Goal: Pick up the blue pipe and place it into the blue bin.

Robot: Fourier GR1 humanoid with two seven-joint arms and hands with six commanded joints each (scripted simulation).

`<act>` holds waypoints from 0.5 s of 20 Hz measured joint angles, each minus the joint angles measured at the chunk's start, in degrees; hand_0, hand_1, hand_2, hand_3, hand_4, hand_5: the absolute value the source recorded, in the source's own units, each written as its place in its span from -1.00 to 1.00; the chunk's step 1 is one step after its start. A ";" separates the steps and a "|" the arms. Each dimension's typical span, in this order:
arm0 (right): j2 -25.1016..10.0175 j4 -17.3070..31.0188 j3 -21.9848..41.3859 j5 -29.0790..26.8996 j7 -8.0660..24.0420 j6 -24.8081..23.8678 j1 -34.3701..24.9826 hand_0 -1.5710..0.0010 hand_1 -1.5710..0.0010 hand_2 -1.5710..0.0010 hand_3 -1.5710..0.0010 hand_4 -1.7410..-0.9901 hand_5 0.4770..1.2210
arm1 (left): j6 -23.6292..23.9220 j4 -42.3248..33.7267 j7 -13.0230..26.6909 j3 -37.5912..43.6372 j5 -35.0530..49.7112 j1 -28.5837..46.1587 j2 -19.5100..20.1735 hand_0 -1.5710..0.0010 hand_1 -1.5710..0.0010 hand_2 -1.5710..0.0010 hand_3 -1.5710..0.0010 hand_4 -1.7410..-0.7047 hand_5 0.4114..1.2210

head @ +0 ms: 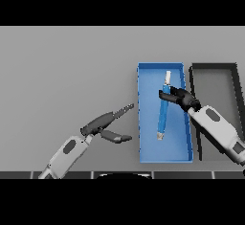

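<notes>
While over the blue bin (165, 154), blue pipe (163, 116) clamped in right hand (183, 97); left hand (106, 123) open.

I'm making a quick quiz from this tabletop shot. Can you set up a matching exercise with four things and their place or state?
Things:
1. blue pipe
2. black bin
3. left hand
4. right hand

Descriptions:
A. fingers straight, over bare table
B. right of the blue bin
C. fingers curled round the pipe
D. over the blue bin's floor

Pairs: 1-D, 2-B, 3-A, 4-C
</notes>
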 measured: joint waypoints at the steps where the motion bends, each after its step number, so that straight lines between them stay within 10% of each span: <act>1: 0.32 1.18 0.13 0.70 -0.29 0.49 -0.83 0.91 0.92 0.92 0.94 0.64 -0.23 | -0.15 0.40 0.07 0.06 0.07 0.11 0.03 1.00 1.00 1.00 1.00 0.61 -0.89; 10: 0.16 1.30 -0.03 1.07 -1.22 -0.33 -0.51 0.99 0.99 0.99 0.99 0.63 -0.48 | -0.37 1.88 0.20 0.90 0.85 -0.68 -0.37 1.00 1.00 1.00 1.00 0.58 -0.87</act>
